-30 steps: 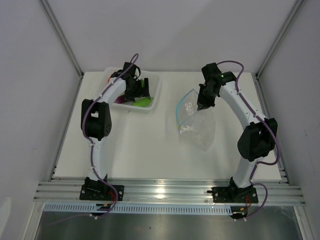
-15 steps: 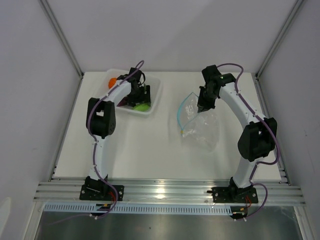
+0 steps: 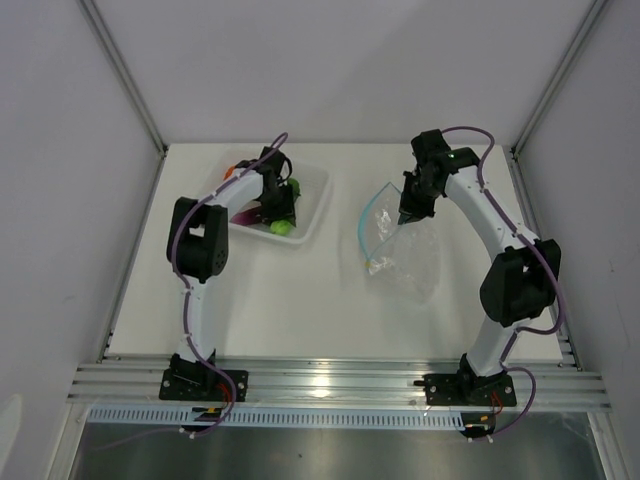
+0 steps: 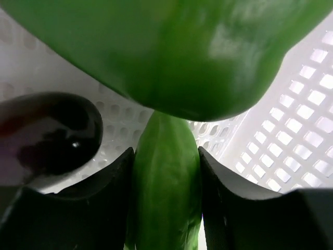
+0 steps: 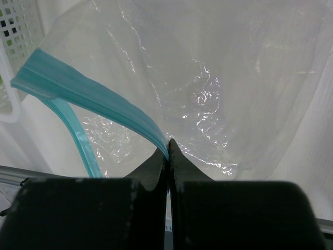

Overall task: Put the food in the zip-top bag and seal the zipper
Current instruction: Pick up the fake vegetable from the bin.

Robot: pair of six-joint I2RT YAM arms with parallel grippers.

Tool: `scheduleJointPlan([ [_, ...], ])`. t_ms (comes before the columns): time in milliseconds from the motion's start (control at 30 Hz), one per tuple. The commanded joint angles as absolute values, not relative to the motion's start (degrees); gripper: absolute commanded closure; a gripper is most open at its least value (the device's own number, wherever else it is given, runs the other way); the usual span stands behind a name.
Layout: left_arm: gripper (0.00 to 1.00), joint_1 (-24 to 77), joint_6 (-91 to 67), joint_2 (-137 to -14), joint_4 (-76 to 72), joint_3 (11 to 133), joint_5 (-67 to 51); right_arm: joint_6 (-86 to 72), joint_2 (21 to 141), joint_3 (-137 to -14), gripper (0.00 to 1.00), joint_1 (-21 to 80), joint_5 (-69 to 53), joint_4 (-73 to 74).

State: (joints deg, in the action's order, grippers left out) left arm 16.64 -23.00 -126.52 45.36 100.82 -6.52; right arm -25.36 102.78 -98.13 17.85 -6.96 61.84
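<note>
My left gripper is down in the white tray, its fingers closed on the light green cucumber. The green bell pepper fills the top of the left wrist view and the purple eggplant lies at the left. In the top view I see a green piece and an orange piece in the tray. My right gripper is shut on the blue zipper strip of the clear zip-top bag and holds its mouth lifted and open. The lemon and peach are hidden.
The white perforated tray stands at the back left of the white table. The bag hangs and lies at the back right. Grey walls and metal posts close in the table at both sides and behind. An aluminium rail runs along the near edge.
My left gripper has moved down in the tray toward its near side and closed on the cucumber. My right gripper has shifted slightly right with the bag mouth.
</note>
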Motion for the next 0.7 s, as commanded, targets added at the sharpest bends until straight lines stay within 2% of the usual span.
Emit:
scheduleJointPlan([
  [0,0.75,17.4,-25.6,-122.7,45.1,99.3,-7.7,-23.8,99.8,-97.6,1.00,17.5,-8.3,60.8],
  [100,0.83,17.6,-26.4,-119.3,44.3,97.7,-8.7,-23.1,99.3,-97.6,1.00,17.4,-8.7,60.6],
  [233,0.99,17.8,-26.8,-114.7,45.4,98.3,-9.8,-22.3,98.5,-97.7,1.00,17.3,-9.4,60.4],
  [500,0.99,22.0,-25.8,-104.6,47.5,102.8,-14.3,-22.7,97.1,-94.7,1.00,17.5,-12.5,58.9],
  [667,0.99,27.3,-27.7,-99.3,42.1,100.1,-28.6,-23.6,96.9,-92.6,1.00,18.9,-13.4,57.3],
])
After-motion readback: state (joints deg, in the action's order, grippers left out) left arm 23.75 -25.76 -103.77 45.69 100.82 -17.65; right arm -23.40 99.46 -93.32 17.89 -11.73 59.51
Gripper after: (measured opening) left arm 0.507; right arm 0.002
